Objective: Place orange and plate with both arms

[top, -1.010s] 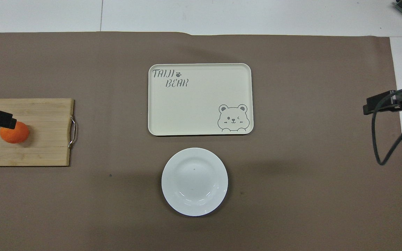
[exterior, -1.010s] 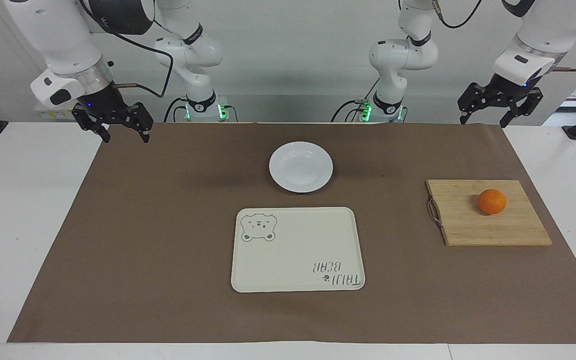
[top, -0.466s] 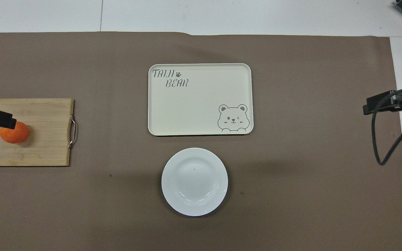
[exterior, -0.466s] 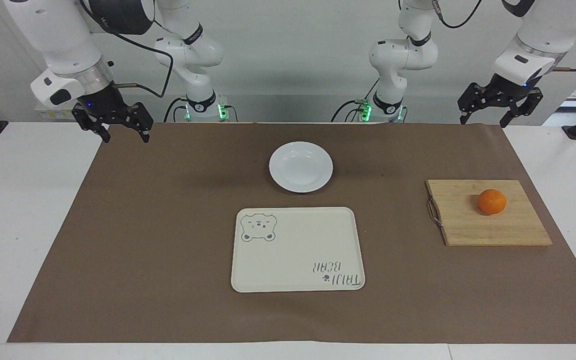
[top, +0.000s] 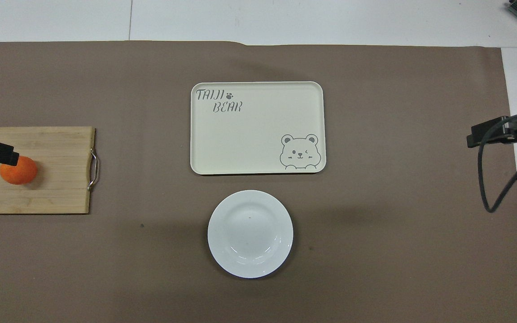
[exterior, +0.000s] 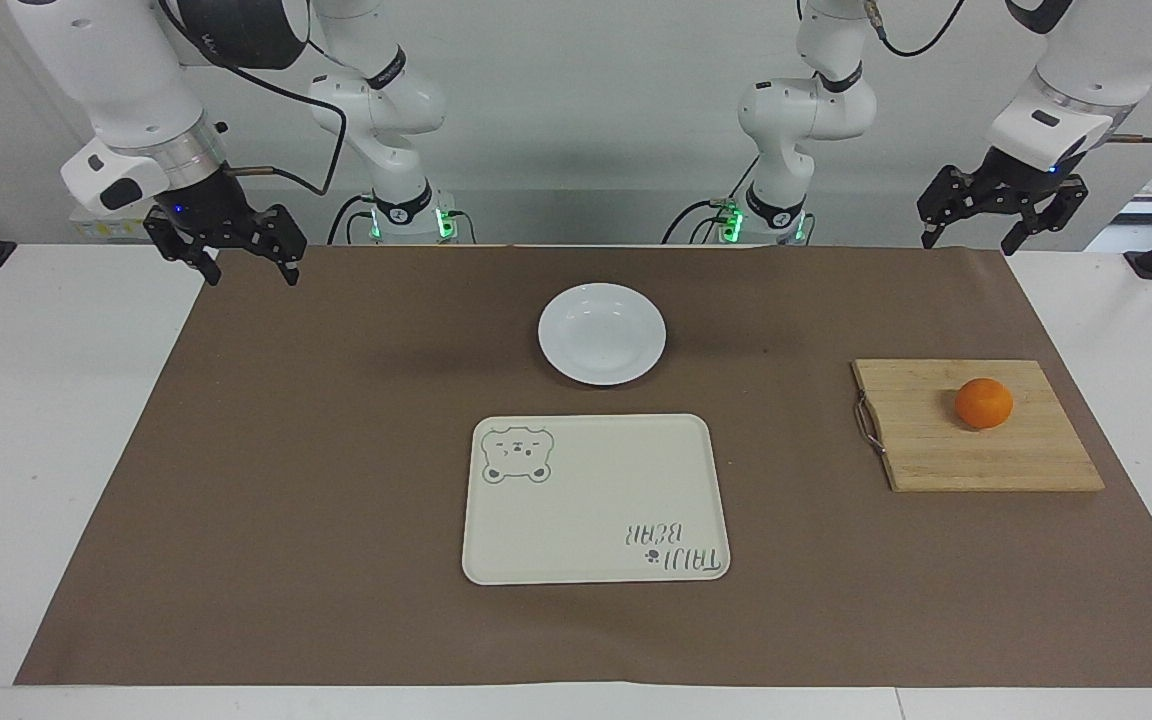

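Observation:
The orange point(exterior: 984, 403) point(top: 18, 171) rests on a wooden cutting board point(exterior: 976, 450) point(top: 52, 188) at the left arm's end of the table. The white plate point(exterior: 602, 333) point(top: 250, 233) lies on the brown mat midway between the arms, with nothing on it. My left gripper point(exterior: 969, 241) hangs open and empty high in the air by the mat's corner, well clear of the orange. My right gripper point(exterior: 249, 273) hangs open and empty over the mat's corner at the right arm's end, far from the plate.
A cream rectangular tray point(exterior: 596, 497) point(top: 257, 127) with a bear drawing lies farther from the robots than the plate, a small gap between them. The cutting board has a metal handle point(exterior: 867, 424) on its side toward the tray. A brown mat point(exterior: 336, 480) covers the table.
The left gripper has barely moved. The right gripper, the orange and the plate have not moved.

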`<act>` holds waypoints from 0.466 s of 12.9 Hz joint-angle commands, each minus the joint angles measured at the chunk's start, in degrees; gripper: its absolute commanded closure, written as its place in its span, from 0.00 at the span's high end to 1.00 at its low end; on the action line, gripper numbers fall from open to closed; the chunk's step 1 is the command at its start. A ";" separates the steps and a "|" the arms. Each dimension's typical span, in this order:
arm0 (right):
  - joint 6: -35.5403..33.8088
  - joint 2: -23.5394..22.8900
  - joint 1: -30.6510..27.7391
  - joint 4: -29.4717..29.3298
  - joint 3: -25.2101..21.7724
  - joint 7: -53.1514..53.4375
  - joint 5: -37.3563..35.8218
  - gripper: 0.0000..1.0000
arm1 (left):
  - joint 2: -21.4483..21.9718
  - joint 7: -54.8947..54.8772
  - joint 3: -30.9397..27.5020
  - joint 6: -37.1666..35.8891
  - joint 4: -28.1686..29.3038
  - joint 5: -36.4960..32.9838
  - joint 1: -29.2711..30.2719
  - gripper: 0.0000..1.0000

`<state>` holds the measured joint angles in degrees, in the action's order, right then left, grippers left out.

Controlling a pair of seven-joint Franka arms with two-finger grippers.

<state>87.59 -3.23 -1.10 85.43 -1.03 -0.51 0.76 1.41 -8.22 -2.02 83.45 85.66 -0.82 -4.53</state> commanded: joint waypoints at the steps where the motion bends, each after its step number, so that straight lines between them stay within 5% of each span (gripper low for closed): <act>1: -0.23 -0.38 -0.48 -0.79 0.59 0.86 0.12 1.00 | 1.57 -0.92 0.35 0.31 2.05 -0.32 1.54 1.00; 6: -0.23 -0.38 -0.48 -0.79 0.59 0.86 0.12 1.00 | 1.40 -1.01 0.35 10.21 9.76 0.12 2.24 1.00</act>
<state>87.59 -3.23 -1.10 85.43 -1.03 -0.51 0.76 1.42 -8.32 -2.01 87.81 89.32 -0.81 -3.34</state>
